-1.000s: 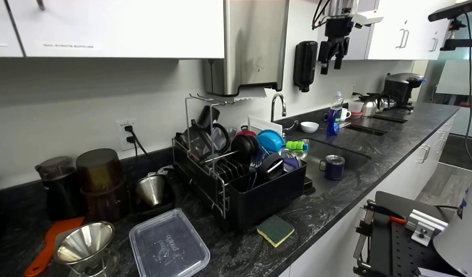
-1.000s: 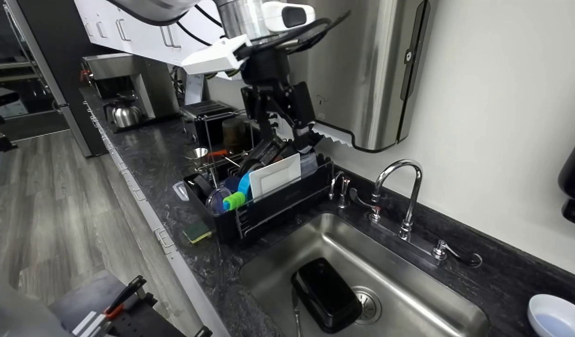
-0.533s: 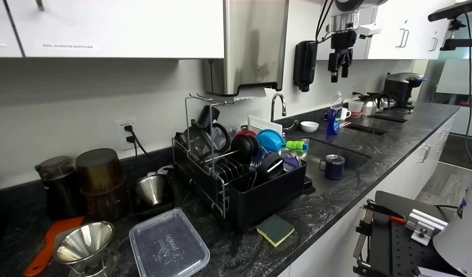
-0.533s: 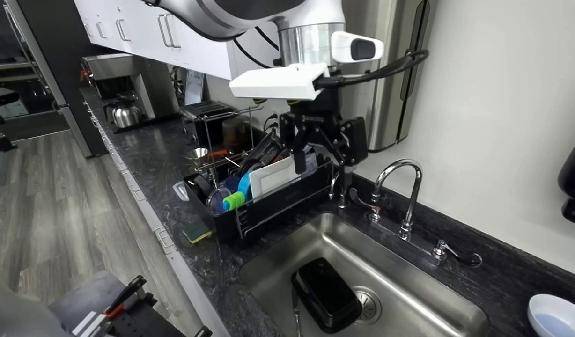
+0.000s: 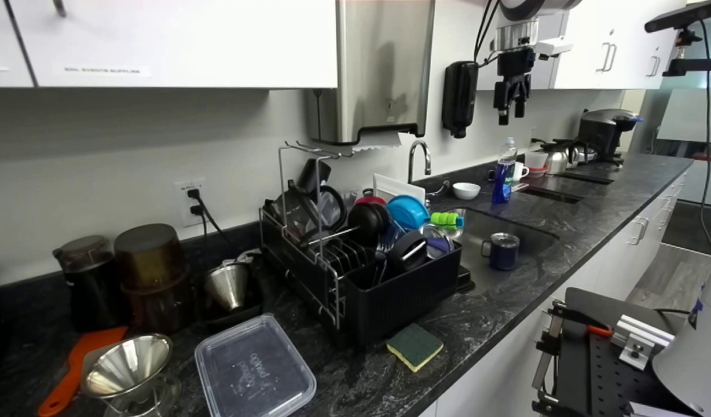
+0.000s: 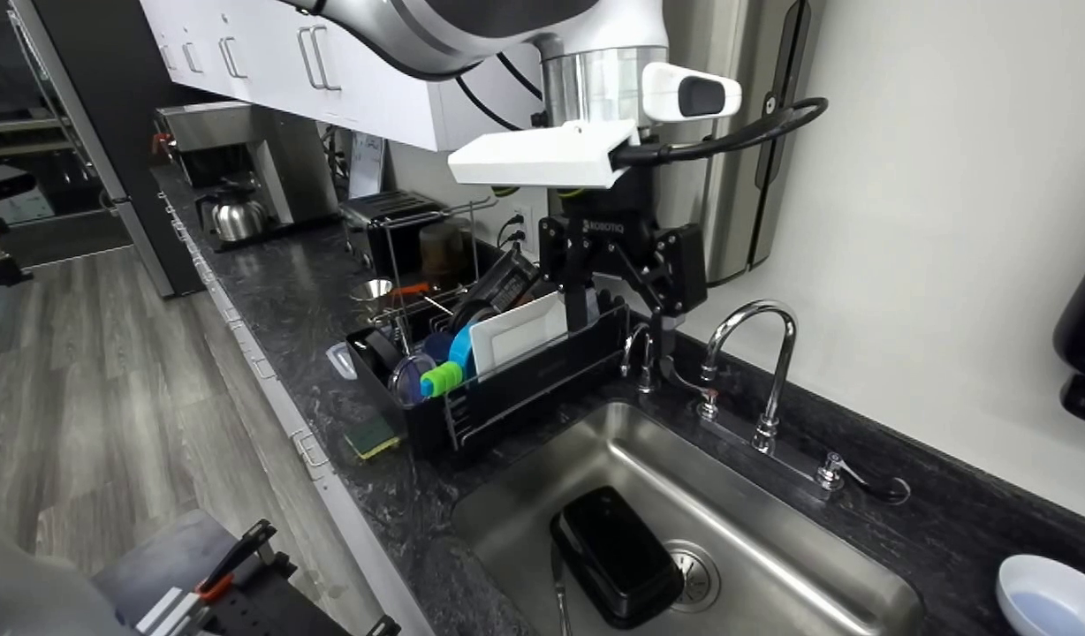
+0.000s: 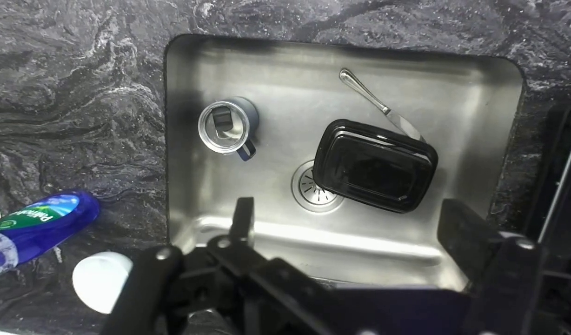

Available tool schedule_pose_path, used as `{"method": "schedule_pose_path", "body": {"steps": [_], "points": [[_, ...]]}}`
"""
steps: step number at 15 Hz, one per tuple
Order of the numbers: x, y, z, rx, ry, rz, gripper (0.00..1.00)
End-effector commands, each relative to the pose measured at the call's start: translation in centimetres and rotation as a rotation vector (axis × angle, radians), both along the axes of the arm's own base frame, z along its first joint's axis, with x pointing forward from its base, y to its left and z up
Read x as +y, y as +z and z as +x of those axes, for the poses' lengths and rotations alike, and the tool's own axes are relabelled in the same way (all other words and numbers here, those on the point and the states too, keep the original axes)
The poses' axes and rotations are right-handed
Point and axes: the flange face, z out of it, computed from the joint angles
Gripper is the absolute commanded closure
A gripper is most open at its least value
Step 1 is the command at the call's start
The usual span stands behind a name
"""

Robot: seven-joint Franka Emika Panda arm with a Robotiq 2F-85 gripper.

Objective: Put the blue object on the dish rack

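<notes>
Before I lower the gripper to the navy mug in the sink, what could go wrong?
The mug stands near one side wall of the sink, so a finger of the open gripper might strike the steel on the way down. The mug's handle juts out and could snag a finger or twist the grasp. The dish rack is crowded, with a white plate propped up in it; setting the mug there could jostle something loose.

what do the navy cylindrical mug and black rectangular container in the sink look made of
Navy cylindrical mug: probably coated metal, maybe ceramic, its side matte and opaque; its clear lid looks plastic. Black rectangular container: likely plastic, smooth, glossy, with highlights at its edges.
</notes>
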Motion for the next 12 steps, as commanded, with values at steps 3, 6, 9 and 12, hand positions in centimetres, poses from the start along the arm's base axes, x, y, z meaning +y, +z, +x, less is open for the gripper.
{"method": "schedule_pose_path", "body": {"steps": [3,6,9,12], "points": [[-1.5,-2.1,1.2,0.042,0.063,0.018,0.00],[-4.5,-5.6,2.2,0.132,0.131,0.037,0.00],[-8.2,-8.8,3.2,0.216,0.170,0.057,0.00],[-12.0,-11.4,3.9,0.272,0.178,0.070,0.00]]}}
